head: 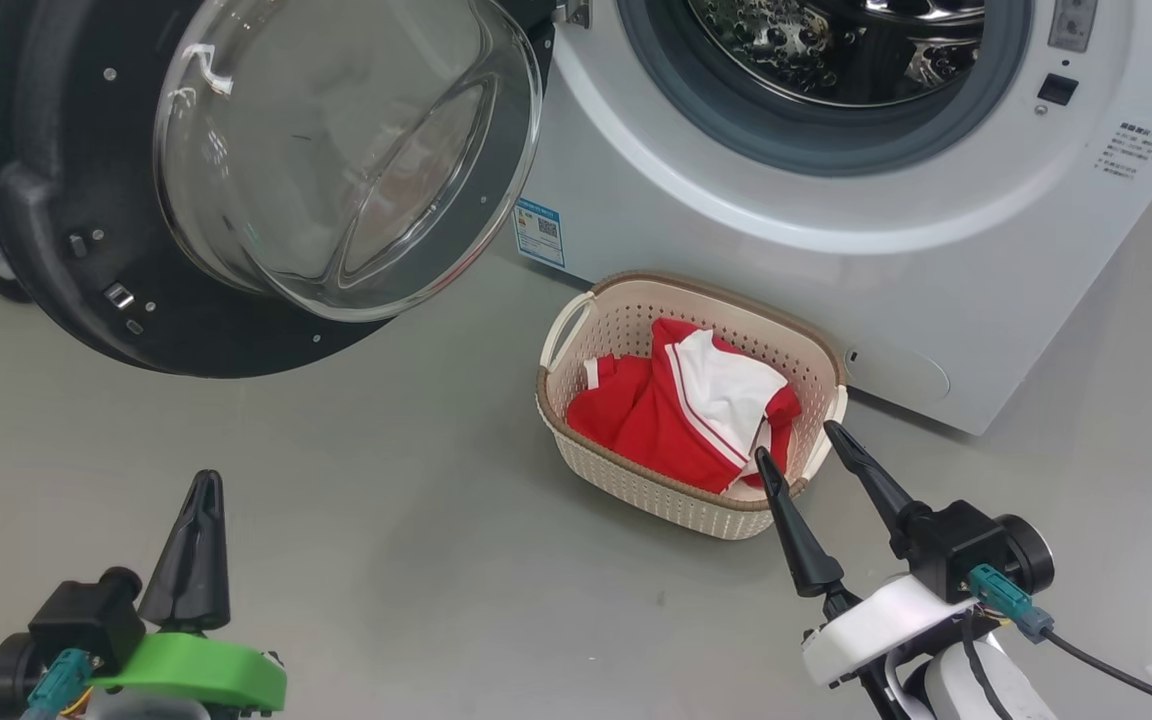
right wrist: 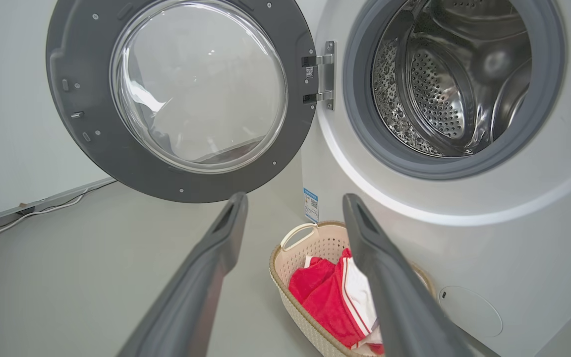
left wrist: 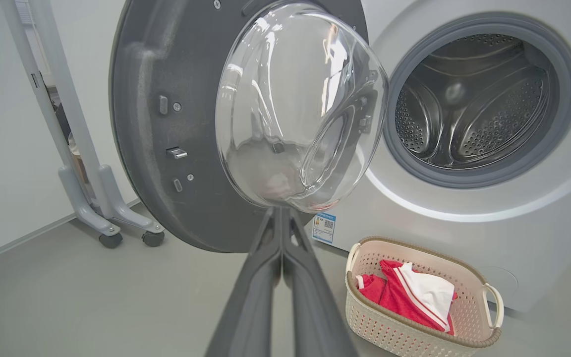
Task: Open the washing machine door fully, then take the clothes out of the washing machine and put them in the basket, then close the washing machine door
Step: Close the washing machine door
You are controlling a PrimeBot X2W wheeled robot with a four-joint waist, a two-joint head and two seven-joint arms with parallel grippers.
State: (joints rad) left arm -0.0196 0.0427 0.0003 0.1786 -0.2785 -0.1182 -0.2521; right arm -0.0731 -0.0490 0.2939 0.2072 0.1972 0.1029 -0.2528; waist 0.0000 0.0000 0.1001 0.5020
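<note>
Head view puts the door (head: 36, 200) swung wide at the upper left and the washer (head: 736, 220) at the upper right, its steel drum (head: 836, 50) showing. At centre the basket (head: 636, 485) sits on the floor (head: 386, 520) just before the washer, with the red clothes (head: 656, 420) inside. The left gripper (head: 204, 478), lower left, has its fingers pressed together on nothing. The right gripper (head: 796, 442), lower right, is spread wide and empty, its tips at the basket's near rim.
</note>
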